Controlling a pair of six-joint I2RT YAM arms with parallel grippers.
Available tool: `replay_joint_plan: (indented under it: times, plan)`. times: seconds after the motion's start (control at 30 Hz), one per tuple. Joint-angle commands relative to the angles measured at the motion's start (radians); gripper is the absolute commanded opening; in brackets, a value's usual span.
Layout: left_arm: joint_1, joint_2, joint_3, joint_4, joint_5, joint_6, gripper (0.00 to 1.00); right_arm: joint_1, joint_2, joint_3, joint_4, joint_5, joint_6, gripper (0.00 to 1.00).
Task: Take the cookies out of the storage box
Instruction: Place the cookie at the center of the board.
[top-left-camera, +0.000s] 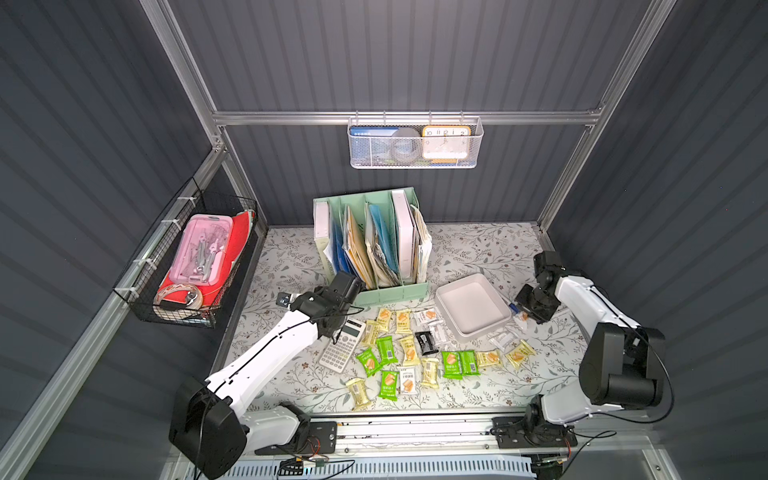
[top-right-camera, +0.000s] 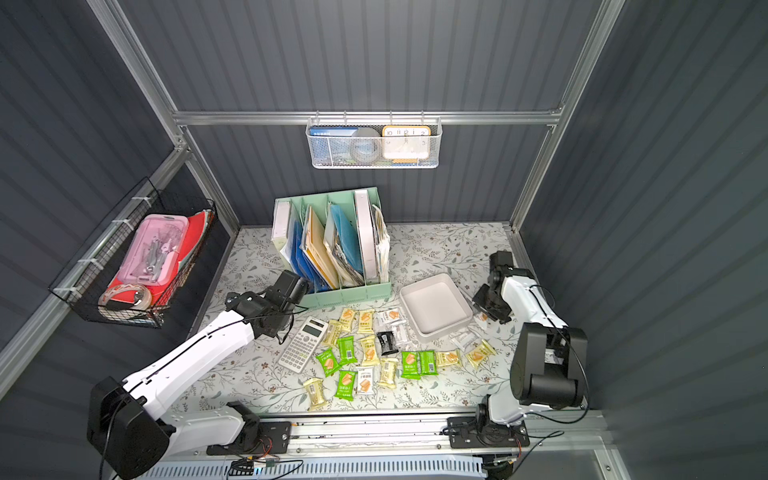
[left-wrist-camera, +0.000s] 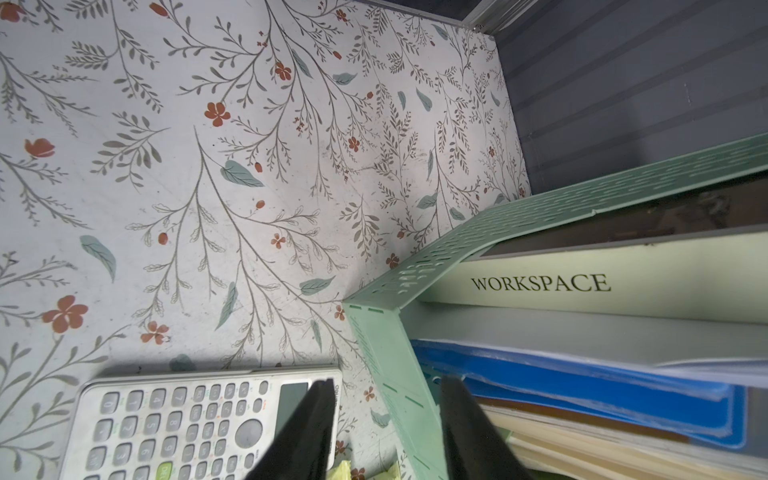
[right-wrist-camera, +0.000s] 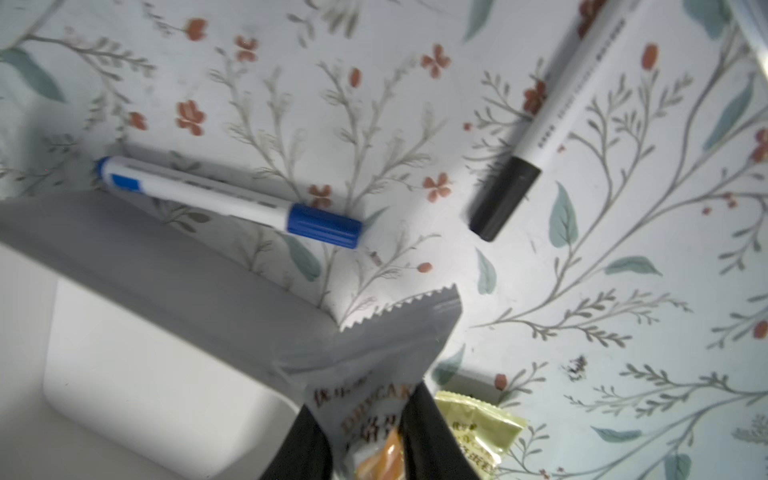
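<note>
The storage box (top-left-camera: 473, 307) (top-right-camera: 435, 305) is a shallow white tray right of the table's middle; its inside looks bare in both top views. Many cookies (top-left-camera: 409, 353) (top-right-camera: 368, 353), in yellow, green, white and one black wrapper, lie scattered on the floral table in front of it. My right gripper (top-left-camera: 523, 316) (right-wrist-camera: 363, 399) sits at the box's right side, shut on a white cookie packet (right-wrist-camera: 386, 345) just above the box's rim (right-wrist-camera: 166, 257). A pale yellow packet (right-wrist-camera: 478, 428) lies beside it. My left gripper (left-wrist-camera: 388, 380) hangs open and holds nothing, between the calculator and the organiser's corner.
A white calculator (top-left-camera: 343, 345) (left-wrist-camera: 187, 424) lies left of the cookies. The mint green file organiser (top-left-camera: 374, 245) (left-wrist-camera: 399, 282) stands behind. A blue-capped marker (right-wrist-camera: 232, 203) and a black-capped marker (right-wrist-camera: 552, 124) lie by the box. A wire mesh basket (top-left-camera: 413, 143) hangs on the back wall, a black basket (top-left-camera: 187, 266) on the left.
</note>
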Motion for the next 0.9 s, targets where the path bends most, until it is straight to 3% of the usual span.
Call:
replay_joint_plan:
  times: [0.0, 0.13, 0.23, 0.43, 0.5, 0.6, 0.73, 0.8, 0.87]
  plan:
    - [0.005, 0.010, -0.015, 0.001, 0.003, 0.015, 0.47, -0.028, 0.027, -0.018, 0.011, -0.043, 0.030, 0.29]
    - [0.025, 0.020, -0.015, 0.028, 0.025, 0.061, 0.47, -0.050, 0.089, -0.008, 0.024, -0.045, 0.025, 0.32]
    - [0.056, 0.032, -0.010, 0.028, 0.037, 0.103, 0.47, -0.056, 0.100, -0.002, 0.024, -0.040, 0.029, 0.47]
    - [0.202, 0.046, 0.003, 0.098, 0.013, 0.312, 0.52, -0.064, -0.029, 0.033, 0.038, 0.022, 0.002, 0.59]
    - [0.244, 0.054, 0.006, 0.164, -0.026, 0.438, 0.59, -0.064, -0.125, 0.002, 0.127, 0.049, -0.005, 0.60]
    - [0.275, 0.077, -0.021, 0.363, -0.077, 0.769, 0.79, -0.059, -0.274, -0.091, 0.297, 0.093, -0.012, 0.61]
    - [0.316, 0.121, -0.043, 0.531, -0.114, 1.086, 0.99, -0.032, -0.448, -0.327, 0.684, 0.195, -0.116, 0.61]
    - [0.337, 0.116, -0.093, 0.663, -0.099, 1.199, 1.00, -0.013, -0.452, -0.460, 0.938, 0.234, -0.214, 0.62]
    - [0.348, 0.090, -0.194, 0.879, -0.024, 1.370, 1.00, -0.013, -0.387, -0.500, 1.031, 0.141, -0.337, 0.63]
